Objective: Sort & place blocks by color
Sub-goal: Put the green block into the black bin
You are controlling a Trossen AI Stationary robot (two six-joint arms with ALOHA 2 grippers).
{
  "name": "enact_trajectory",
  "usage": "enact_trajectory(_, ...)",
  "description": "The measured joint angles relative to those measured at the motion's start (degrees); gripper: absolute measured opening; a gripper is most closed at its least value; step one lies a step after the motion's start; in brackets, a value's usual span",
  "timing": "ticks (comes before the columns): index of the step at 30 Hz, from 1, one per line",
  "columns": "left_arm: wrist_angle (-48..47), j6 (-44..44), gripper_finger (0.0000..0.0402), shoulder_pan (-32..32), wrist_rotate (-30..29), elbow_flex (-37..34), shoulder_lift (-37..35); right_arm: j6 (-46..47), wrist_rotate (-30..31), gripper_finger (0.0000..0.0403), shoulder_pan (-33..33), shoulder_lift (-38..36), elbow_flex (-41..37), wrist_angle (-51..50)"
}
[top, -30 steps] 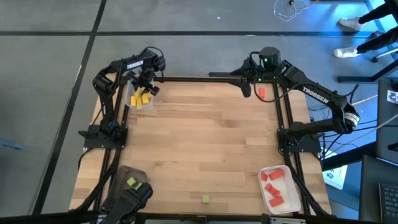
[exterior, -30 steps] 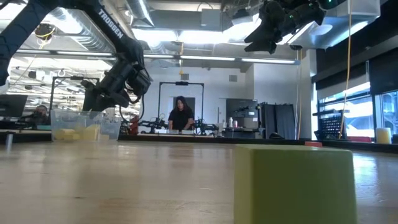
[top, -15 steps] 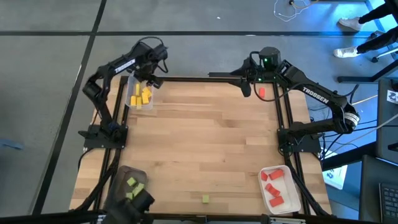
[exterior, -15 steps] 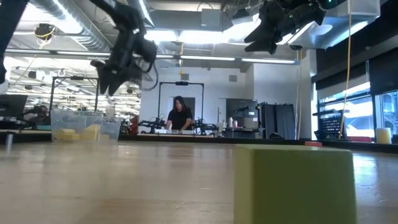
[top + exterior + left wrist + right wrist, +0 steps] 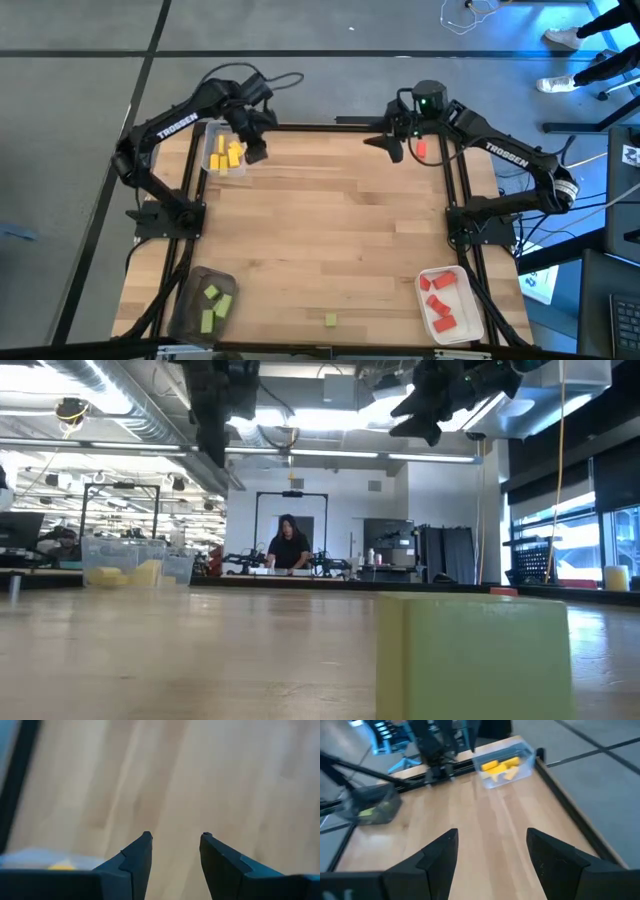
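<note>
Blocks mostly sorted: yellow blocks [image 5: 226, 157] in clear tray [image 5: 211, 137] at 10 o'clock, reds in white tray [image 5: 424, 303] at 4, greens in dark tray [image 5: 190, 303] at 7. One green block [image 5: 330, 319] loose at 6, one red block [image 5: 421, 148] at 1 under right tool [image 5: 395, 146]. Left tool [image 5: 256, 152] beside clear tray, parted, empty; right tool half open, empty. Risk: right tool could nudge the red block off the desk [image 5: 340, 230] edge. Red block hidden in wrist views.

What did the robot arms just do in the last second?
The left pincer rose from the clear tray of yellow blocks and swung out beside it, over the wood, open and empty. The right pincer turned slightly, open, near a loose red block. The red tray, green tray and lone green block stayed put.
</note>
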Motion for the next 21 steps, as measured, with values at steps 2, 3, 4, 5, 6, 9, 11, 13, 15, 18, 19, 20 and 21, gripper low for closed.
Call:
enact_trajectory(2, -0.13, 1.82, 0.0153, -1.69, 3.19, -0.04, 0.26, 0.78, -0.14, 0.0236, 1.75, 0.0, 0.0, 0.01)
enact_trajectory(3, -0.35, 2.88, 0.0153, -2.43, 5.05, -0.04, 0.29, 0.74, -0.17, 0.0236, 2.69, 0.0, 0.0, 0.01)
enact_trajectory(4, -0.49, 4.04, 0.0153, -3.15, 6.92, -0.04, 0.2, 0.6, -0.16, 0.0236, 3.73, 0.0, 0.0, 0.01)
enact_trajectory(5, -0.47, 5.22, 0.0153, -3.86, 8.77, -0.04, 0.16, 0.37, -0.15, 0.0236, 4.89, 0.0, 0.0, 0.03)
enact_trajectory(6, -0.45, 6.64, 0.0153, -4.55, 10.88, -0.04, 0.16, -0.3, -0.09, 0.0236, 6.13, 0.0, 0.0, 0.03)
enact_trajectory(9, -0.34, 9.59, 0.0153, -6.84, 16.85, -0.04, 0.19, -3.96, 0.49, 0.0236, 10.27, 0.0, 0.0, 0.04)
enact_trajectory(11, -0.38, 9.75, 0.0153, -8.31, 18.98, -0.04, 0.18, -6.33, 0.58, 0.0236, 12.78, 0.0, 0.0, -0.03)
enact_trajectory(13, -0.38, 7.99, 0.0153, -9.51, 19.41, -0.04, 0.18, -7.24, 0.6, 0.0236, 14.9, 0.0, 0.0, -0.01)
enact_trajectory(15, -0.32, 5.42, 0.0153, -10.22, 19.13, -0.04, 0.18, -7.26, 0.62, 0.0236, 16.72, 0.0, 0.0, -0.5)
enact_trajectory(18, 1.33, 1.35, 0.0153, -10.93, 18.0, -0.04, 0.18, -7.44, 0.79, 0.0236, 19.3, 0.0, 0.0, -3.21)
enact_trajectory(19, 2.45, -0.26, 0.0153, -11.26, 17.14, -0.04, 0.18, -7.24, 0.78, 0.0236, 20.18, 0.0, 0.0, -4.09)
enact_trajectory(20, 3.68, -1.52, 0.0153, -11.64, 16.29, -0.04, 0.19, -7.02, 0.78, 0.0236, 21.19, 0.0, 0.0, -4.56)
enact_trajectory(21, 4.62, -2.63, 0.0153, -12.04, 15.67, -0.04, 0.18, -7.0, 0.8, 0.0236, 22.31, 0.0, 0.0, -4.68)
